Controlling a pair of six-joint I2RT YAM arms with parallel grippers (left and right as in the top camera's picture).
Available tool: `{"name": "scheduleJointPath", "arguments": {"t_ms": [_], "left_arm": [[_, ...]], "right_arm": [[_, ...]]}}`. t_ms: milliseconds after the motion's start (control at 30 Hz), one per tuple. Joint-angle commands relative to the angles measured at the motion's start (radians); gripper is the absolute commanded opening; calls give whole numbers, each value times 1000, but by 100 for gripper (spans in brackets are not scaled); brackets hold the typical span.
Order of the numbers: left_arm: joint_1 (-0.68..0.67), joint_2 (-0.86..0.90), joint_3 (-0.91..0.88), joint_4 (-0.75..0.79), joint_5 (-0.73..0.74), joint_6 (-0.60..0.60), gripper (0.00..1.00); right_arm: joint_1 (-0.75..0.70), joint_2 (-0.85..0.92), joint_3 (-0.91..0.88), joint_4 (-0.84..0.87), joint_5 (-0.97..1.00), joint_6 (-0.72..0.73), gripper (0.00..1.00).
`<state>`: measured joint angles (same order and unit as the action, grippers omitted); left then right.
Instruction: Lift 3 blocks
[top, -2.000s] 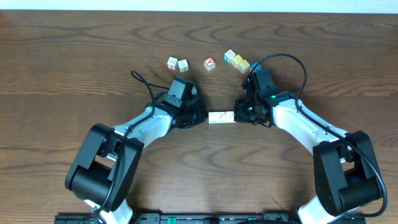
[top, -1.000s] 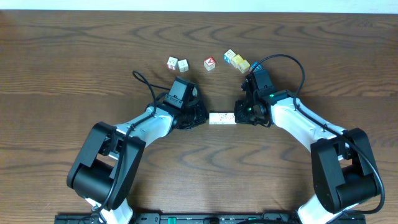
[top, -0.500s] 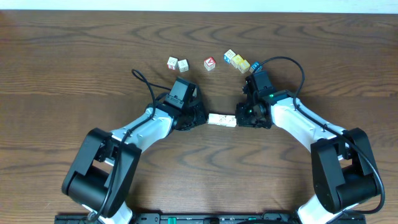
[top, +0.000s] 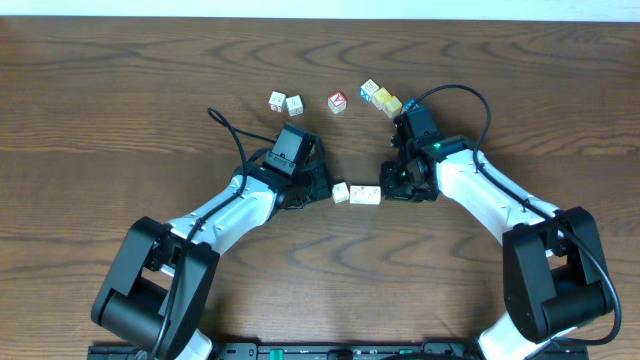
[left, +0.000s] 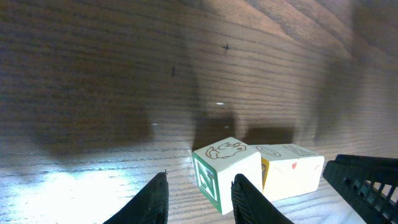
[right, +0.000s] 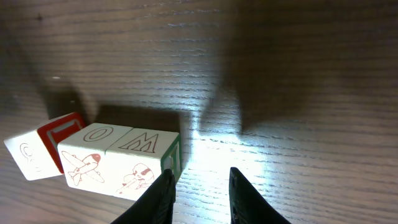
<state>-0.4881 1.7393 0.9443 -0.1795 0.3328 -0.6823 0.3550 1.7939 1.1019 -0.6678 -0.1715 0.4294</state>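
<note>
Three cream-white blocks lie on the wooden table between my two grippers. In the overhead view, one block (top: 340, 193) sits turned and slightly apart from the other two (top: 366, 194), which touch side by side. My left gripper (top: 318, 187) is open just left of them. In its wrist view, the green-edged block (left: 225, 171) stands just ahead of the right fingertip (left: 247, 198), with bare wood across the rest of the gap. My right gripper (top: 386, 188) is open just right of them. In its wrist view, the joined pair (right: 118, 160) lies left of its left finger (right: 163, 194), and a red-framed block (right: 42, 148) lies beyond.
Several cubes with coloured faces lie at the back: two (top: 285, 102) on the left, one red-faced (top: 337, 102), and a cluster (top: 381, 98) near the right arm. A black cable (top: 455, 95) loops over the right arm.
Both grippers have opened and let go of the row of blocks they pressed between them. The row now lies on the table, and its left block has turned and split off.
</note>
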Motion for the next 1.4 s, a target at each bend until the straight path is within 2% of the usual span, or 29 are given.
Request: {"name": "scheduleJointPath", "arguments": {"t_ms": [0,200,333,567,667,800,900,967,1067,1200,1233,1367], "left_arm": [[2,-19,27,-24,-56,13,34],[71,-104,29,-123,-121,36,34],[124,-189,29,-180,-121,55,35],[181,-314,29,-312,-154,69,53],[196,-343,29,-352,-182,69,58],[212,-356,29,-395,-225,69,74],[217,-354,29,-436,-275,69,75],[217,-354,29,-471,-296,69,75],[217,-354,29,-486,-296,69,75],[217,-354,28,-486,-296,69,76],[217,-354,28,-486,-296,69,76],[217,-354,28,-486,-296,69,76]], "right_arm": [[-2,-24,25,-17,40,4,28],[-18,-78,94,-126,101,0,29],[-18,-137,109,-156,100,-4,35],[-13,-234,108,-267,107,-6,38],[5,-271,108,-328,126,-8,45],[54,-313,106,-405,133,-8,58],[107,-338,106,-473,167,8,67],[154,-358,106,-519,196,40,76],[204,-385,106,-557,201,65,80],[273,-438,106,-622,236,122,92],[290,-454,106,-634,249,137,99],[346,-503,106,-645,241,150,99]]}}
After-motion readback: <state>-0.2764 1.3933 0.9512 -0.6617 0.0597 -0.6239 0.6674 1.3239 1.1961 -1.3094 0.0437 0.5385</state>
